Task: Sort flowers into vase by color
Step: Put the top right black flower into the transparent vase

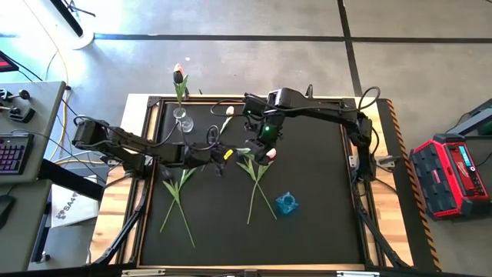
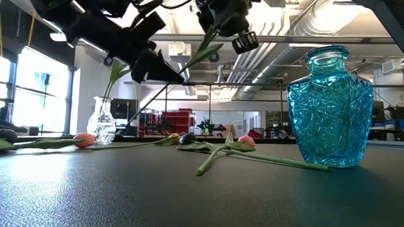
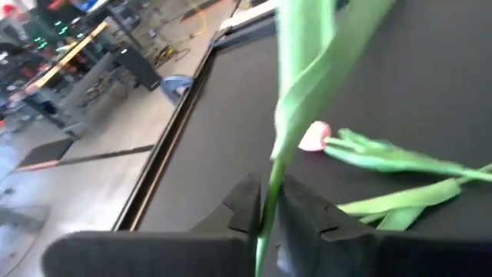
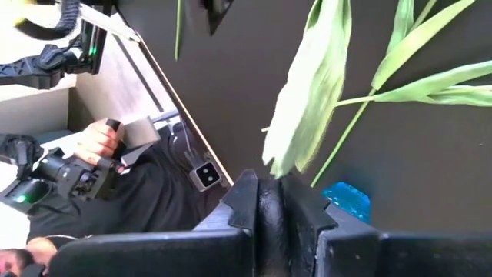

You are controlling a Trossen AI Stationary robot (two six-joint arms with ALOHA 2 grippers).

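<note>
My left gripper [image 1: 221,154] and right gripper [image 1: 265,138] hover above the middle of the black table, both shut on one tulip [image 2: 202,53] whose long green leaf [image 4: 307,100] spans between them. A clear glass vase [image 1: 183,121] stands near the far left edge with two flowers [image 1: 178,77] stuck in it. The blue glass vase [image 1: 286,204] stands nearer the front. Two flowers [image 1: 177,196] lie flat on the left, more [image 1: 257,181] cross in the middle, and a pale-headed one [image 1: 229,112] is near the clear vase. My left gripper pinches the tulip's thin green stem [image 3: 269,181] between its two fingers, lying across it. The flower is lifted clear of the table, and its leaf runs on beyond the fingers. My right gripper meets the same flower at the leaf's pointed end [image 4: 278,165]. A dark rounded part [image 4: 267,204] sits between its fingers; I cannot tell whether that is the head or the stem.
The table has a raised black frame [image 1: 350,165] on wooden boards. A person sits beyond the table's edge, one hand [image 4: 96,142] on a controller. A desk with a keyboard [image 1: 11,150] stands left; a red case [image 1: 450,173] stands right. Bare mat lies at the near right.
</note>
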